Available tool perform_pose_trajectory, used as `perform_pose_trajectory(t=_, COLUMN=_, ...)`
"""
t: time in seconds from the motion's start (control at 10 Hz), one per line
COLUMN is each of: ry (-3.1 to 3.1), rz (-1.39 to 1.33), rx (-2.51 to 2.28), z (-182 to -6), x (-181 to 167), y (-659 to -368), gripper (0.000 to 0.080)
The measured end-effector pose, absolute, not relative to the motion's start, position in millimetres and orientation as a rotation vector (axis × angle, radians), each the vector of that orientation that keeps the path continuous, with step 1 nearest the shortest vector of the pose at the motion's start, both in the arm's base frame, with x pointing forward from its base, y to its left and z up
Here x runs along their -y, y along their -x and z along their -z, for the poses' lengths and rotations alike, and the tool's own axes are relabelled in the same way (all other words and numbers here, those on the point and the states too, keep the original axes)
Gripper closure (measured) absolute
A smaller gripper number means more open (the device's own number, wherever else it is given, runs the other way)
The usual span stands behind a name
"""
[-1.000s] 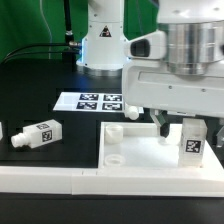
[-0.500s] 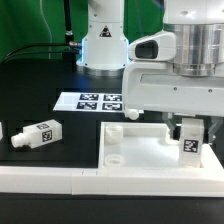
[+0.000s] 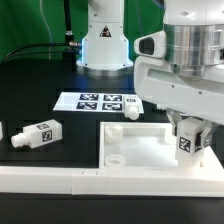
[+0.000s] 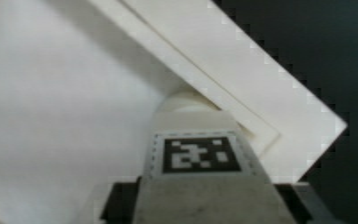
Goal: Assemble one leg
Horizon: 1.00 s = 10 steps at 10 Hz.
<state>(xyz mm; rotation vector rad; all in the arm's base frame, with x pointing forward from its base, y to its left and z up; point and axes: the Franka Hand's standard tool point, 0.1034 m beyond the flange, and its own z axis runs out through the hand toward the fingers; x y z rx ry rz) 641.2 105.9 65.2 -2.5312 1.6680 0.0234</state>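
My gripper is shut on a white leg with a black-and-white tag, holding it upright over the front right corner of the flat white tabletop. In the wrist view the leg fills the lower middle, its rounded end pointing at the tabletop's corner, with dark fingers on both sides. Whether the leg touches the tabletop I cannot tell. Another leg lies on its side on the black table at the exterior view's left. A third leg's end shows at the left edge.
The marker board lies behind the tabletop. The robot's white base stands at the back. A long white border rail runs along the front. A corner hole and a raised knob show on the tabletop's left side.
The gripper with the leg has turned in place; the leg stays over the tabletop's right corner. The other parts have not moved.
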Motion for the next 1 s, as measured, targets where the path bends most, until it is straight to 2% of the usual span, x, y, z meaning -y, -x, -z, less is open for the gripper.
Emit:
perform_pose_trajectory(t=0.3, ry=1.964, rz=-0.091, rx=-2.286, z=-64.5, x=-113, y=-644, gripper=0.0517)
perform_pose_trajectory(t=0.6, ry=1.919, rz=-0.089, rx=-2.326, z=-64.8, x=-114, y=-644, gripper=0.0515)
perform_pose_trajectory(t=0.7, ry=1.933, rz=-0.086, rx=-2.313, z=-64.8, x=-115, y=-644, gripper=0.0446)
perform_pose_trajectory(t=0.8, ry=2.154, rz=-0.044, rx=-2.089, z=-65.7, x=-116, y=-646, gripper=0.0446)
perform_pose_trajectory(t=0.9, ry=2.383, rz=-0.021, rx=-1.821, z=-67.3, x=-122, y=-645, gripper=0.0248)
perform_pose_trajectory(t=1.0, ry=2.466, rz=-0.022, rx=-1.706, z=-68.9, x=-128, y=-643, gripper=0.0181)
